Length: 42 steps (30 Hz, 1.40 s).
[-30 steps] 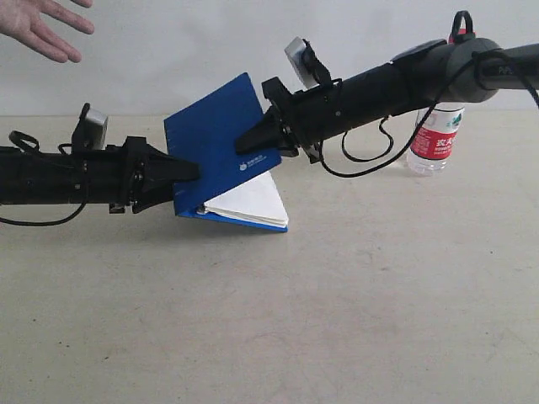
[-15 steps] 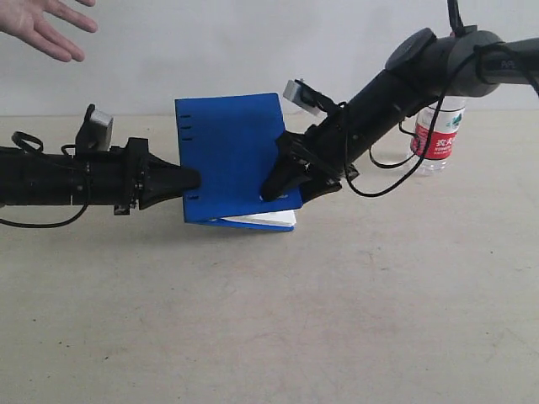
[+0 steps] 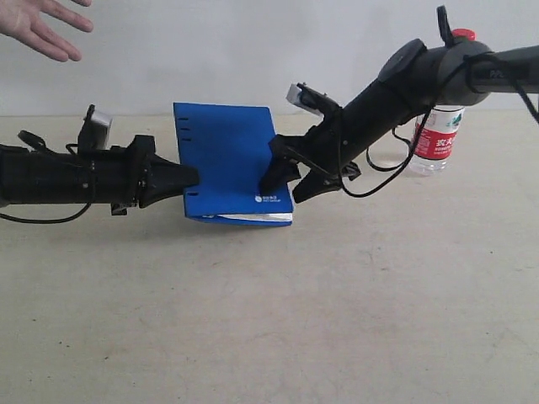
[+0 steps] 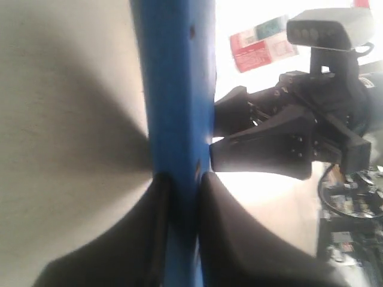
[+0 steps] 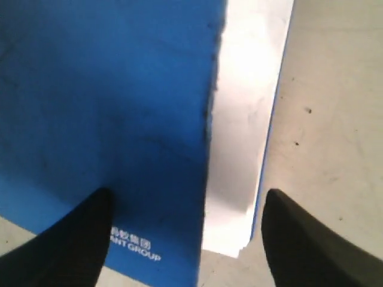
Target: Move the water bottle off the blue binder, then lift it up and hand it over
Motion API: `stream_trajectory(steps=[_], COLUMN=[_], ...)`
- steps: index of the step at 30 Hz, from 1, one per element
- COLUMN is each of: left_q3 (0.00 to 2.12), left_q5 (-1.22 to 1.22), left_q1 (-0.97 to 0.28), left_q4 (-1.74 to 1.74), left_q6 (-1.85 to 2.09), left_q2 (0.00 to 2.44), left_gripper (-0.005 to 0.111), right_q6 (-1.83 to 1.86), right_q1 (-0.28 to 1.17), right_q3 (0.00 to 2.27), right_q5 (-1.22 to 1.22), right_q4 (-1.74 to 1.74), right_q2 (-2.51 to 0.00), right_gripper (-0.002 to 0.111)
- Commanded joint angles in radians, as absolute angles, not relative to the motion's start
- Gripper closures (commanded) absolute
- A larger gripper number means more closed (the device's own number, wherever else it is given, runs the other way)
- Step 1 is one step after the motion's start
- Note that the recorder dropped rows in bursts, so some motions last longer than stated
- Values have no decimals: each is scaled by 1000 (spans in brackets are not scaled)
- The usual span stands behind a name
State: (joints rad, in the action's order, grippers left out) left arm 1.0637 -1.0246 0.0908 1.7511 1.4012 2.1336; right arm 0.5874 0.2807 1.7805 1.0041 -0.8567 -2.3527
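The blue binder (image 3: 226,160) is held by its spine side in my left gripper (image 3: 190,177), tilted with its cover facing the camera and its lower edge near the table. In the left wrist view it shows edge-on (image 4: 176,89), with my left gripper (image 4: 182,179) shut on it. My right gripper (image 3: 285,187) stands open at the binder's far corner. Its fingers (image 5: 305,239) straddle the cover (image 5: 108,107) and the white pages (image 5: 245,119) without pinching them. The water bottle (image 3: 436,135) stands upright on the table behind the right arm, apart from the binder.
An open human hand (image 3: 42,25) hovers at the upper left. The beige table (image 3: 337,320) stretches out in front of both arms. A loose black cable (image 3: 379,172) hangs under the right arm, next to the bottle.
The binder has swung down from a raised, fanned-open tilt to a lower, nearly closed pose. My right gripper slid off the cover to its lower corner. The left gripper closed on the binder.
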Motion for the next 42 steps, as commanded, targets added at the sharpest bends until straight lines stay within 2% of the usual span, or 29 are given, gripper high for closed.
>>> stream_trajectory(steps=[1, 2, 3, 4, 5, 15, 17, 19, 21, 23, 26, 27, 29, 30, 32, 33, 42], left_q3=[1071, 1071, 1071, 1071, 1071, 1092, 1123, 1145, 1149, 1149, 1149, 1149, 1149, 1149, 1149, 1149, 1152], left_q5=[-1012, -1012, -1012, -1012, -1012, -904, -1016, -1160, -1204, -1221, -1221, -1136, -1013, -975, -969, -969, -1084], left_q1=[18, 10, 8, 4, 2, -74, -79, -79, -79, -79, -79, -79, -79, -79, -79, -79, -74], left_q4=[1744, 1744, 1744, 1744, 1744, 1744, 1744, 1744, 1744, 1744, 1744, 1744, 1744, 1734, 1738, 1738, 1744], left_q6=[1394, 1390, 1387, 1384, 1384, 1386, 1398, 1457, 1473, 1465, 1451, 1402, 1350, 1331, 1327, 1324, 1326], left_q2=[2119, 2119, 2119, 2119, 2119, 2120, 2120, 2120, 2120, 2132, 2155, 2165, 2173, 2173, 2173, 2173, 2171], left_gripper=[81, 66, 61, 51, 49, 48, 53, 65, 78, 84, 84, 82, 69, 56, 40, 37, 36], right_q6=[583, 583, 583, 585, 587, 693, 690, 678, 679, 679, 679, 679, 679, 683, 687, 689, 705], right_q1=[293, 293, 293, 293, 295, 329, 338, 338, 338, 338, 338, 338, 338, 338, 338, 338, 338], right_q3=[1777, 1777, 1777, 1777, 1777, 1777, 1777, 1777, 1777, 1777, 1777, 1777, 1777, 1777, 1777, 1777, 1777], right_q5=[1024, 1029, 1029, 1018, 1016, 1081, 1074, 1071, 1078, 1087, 1107, 1115, 1122, 1122, 1122, 1122, 1122], right_q4=[-856, -852, -852, -852, -854, -899, -899, -899, -899, -899, -899, -899, -895, -896, -896, -896, -896], right_q2=[-2407, -2416, -2418, -2418, -2418, -2418, -2418, -2418, -2418, -2418, -2418, -2418, -2418, -2418, -2418, -2418, -2418], right_gripper=[67, 86, 92, 106, 108, 108, 108, 108, 108, 108, 108, 108, 108, 108, 108, 108, 108])
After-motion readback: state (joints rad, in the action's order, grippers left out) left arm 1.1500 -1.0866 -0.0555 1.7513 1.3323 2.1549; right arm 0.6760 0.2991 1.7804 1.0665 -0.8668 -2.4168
